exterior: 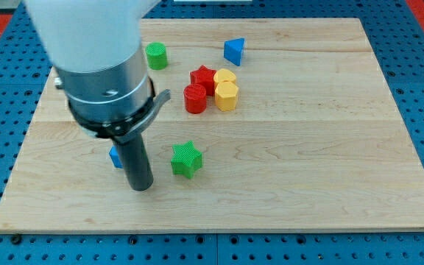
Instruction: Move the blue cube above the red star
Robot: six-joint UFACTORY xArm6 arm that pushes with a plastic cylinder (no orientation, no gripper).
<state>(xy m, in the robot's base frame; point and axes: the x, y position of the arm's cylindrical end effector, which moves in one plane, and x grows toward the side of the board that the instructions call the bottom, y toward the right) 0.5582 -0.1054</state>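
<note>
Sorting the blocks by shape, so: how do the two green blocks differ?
The green cylinder is round and stands near the view's top, apart from other blocks; the green star is pointed and lies lower, just right of my tip. The star sits nearer the mostly hidden blue cube. Both share one green and lie on the board.

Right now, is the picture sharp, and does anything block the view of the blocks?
Camera view: evenly lit, blocks sharp with soft shadows; the arm's pale housing looms blurred at the view's top left, and the rod hides most of the blue cube; my tip is moving beside it.
</note>
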